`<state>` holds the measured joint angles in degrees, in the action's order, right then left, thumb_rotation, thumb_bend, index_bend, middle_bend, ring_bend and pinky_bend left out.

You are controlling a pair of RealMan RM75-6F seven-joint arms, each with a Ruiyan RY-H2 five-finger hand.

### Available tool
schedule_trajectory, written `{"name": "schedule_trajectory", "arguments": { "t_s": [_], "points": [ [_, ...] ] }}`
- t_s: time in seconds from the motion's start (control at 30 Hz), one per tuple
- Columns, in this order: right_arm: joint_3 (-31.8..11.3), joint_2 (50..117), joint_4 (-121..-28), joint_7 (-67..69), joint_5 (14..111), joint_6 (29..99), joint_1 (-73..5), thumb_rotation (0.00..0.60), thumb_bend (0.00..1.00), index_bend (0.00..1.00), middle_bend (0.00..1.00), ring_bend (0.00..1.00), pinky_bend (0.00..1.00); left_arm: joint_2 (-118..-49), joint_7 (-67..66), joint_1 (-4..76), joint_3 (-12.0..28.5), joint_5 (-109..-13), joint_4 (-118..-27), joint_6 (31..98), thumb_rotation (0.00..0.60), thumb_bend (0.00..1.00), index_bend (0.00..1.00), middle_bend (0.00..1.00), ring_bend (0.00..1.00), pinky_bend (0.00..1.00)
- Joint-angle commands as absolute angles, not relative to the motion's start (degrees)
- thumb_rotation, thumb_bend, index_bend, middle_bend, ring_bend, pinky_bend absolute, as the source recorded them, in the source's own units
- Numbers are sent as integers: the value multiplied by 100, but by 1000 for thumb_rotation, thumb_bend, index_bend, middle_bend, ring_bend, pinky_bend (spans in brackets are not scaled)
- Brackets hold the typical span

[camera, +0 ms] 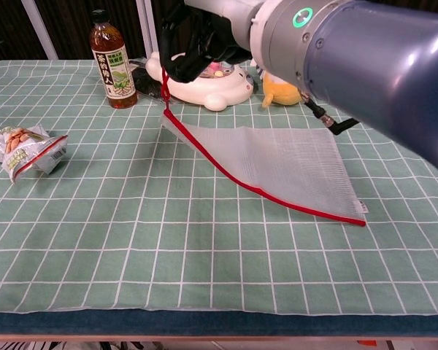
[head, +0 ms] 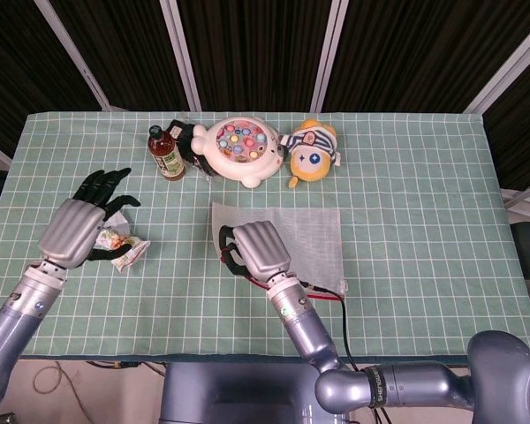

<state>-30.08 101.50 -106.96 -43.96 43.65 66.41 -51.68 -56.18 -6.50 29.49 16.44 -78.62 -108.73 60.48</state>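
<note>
My right hand [head: 258, 248] is up off the table, fingers curled tight around the red-edged corner of the mesh zipper bag [camera: 285, 164], and that corner hangs in the air with it. In the chest view the same hand [camera: 197, 33] sits high in the frame, dark fingers closed on the red zipper strip [camera: 277, 198], which runs down from my grip in a slant to the far corner of the bag. That far corner and the edge beyond it rest on the green checked tablecloth [head: 424, 221], so the bag is tilted: one end lifted, the other down.

Over on the other side, my left hand [head: 78, 225] is spread wide, fingers apart, holding nothing. It hovers well above the snack packet [head: 119, 247], which lies on the cloth near the left edge; my fingers do not touch it. In the chest view the packet [camera: 25, 148] lies crumpled and alone, and my left hand does not show there.

At the back of the table stand a brown tea bottle [head: 165, 155] upright, a white fishing-game toy [head: 240, 148] with coloured pegs just beside it, and a yellow plush doll [head: 311, 155] in a striped top next to that. All three sit well apart from the bag.
</note>
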Motion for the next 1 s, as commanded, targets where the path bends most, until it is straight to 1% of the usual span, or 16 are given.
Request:
{"name": "schedule_trajectory", "arguments": {
  "t_s": [0.03, 0.23, 0.33, 0.53, 0.7, 0.83, 1.0],
  "points": [
    [-3002, 10113, -10726, -4390, 4312, 6691, -5236, 600, 599, 611, 1000, 1000, 977, -5626, -691, 3333, 1787, -7603, -10845, 5638, 600, 147, 356, 28, 0, 0],
    [-2977, 10038, -10787, -4362, 4206, 6812, -5383, 600, 600, 612, 1000, 1000, 977, -5857, -814, 3845, 1759, -7443, -10668, 5090, 600, 147, 389, 28, 0, 0],
    [-2962, 10004, -10817, -4357, 4167, 6868, -5448, 600, 600, 613, 1000, 1000, 977, -5984, -787, 4065, 1721, -7400, -10551, 4830, 600, 164, 408, 28, 0, 0],
    [-2911, 9968, -10858, -4327, 4092, 6969, -5563, 600, 600, 615, 1000, 1000, 977, -6209, -725, 4463, 1669, -7413, -10333, 4436, 600, 171, 425, 27, 0, 0],
    [-2850, 9963, -10871, -4302, 4058, 7043, -5633, 600, 601, 616, 1000, 1000, 977, -6420, -719, 4680, 1588, -7431, -10223, 4267, 600, 173, 436, 28, 0, 0],
    [-2817, 9947, -10885, -4275, 4044, 7103, -5680, 600, 601, 616, 1000, 1000, 977, -6582, -743, 4795, 1515, -7452, -10109, 4231, 600, 195, 456, 29, 0, 0],
    [-2774, 9905, -10894, -4221, 4005, 7162, -5719, 600, 601, 618, 1000, 1000, 977, -6710, -720, 4867, 1387, -7410, -10002, 4186, 600, 199, 479, 32, 0, 0]
  ]
}}
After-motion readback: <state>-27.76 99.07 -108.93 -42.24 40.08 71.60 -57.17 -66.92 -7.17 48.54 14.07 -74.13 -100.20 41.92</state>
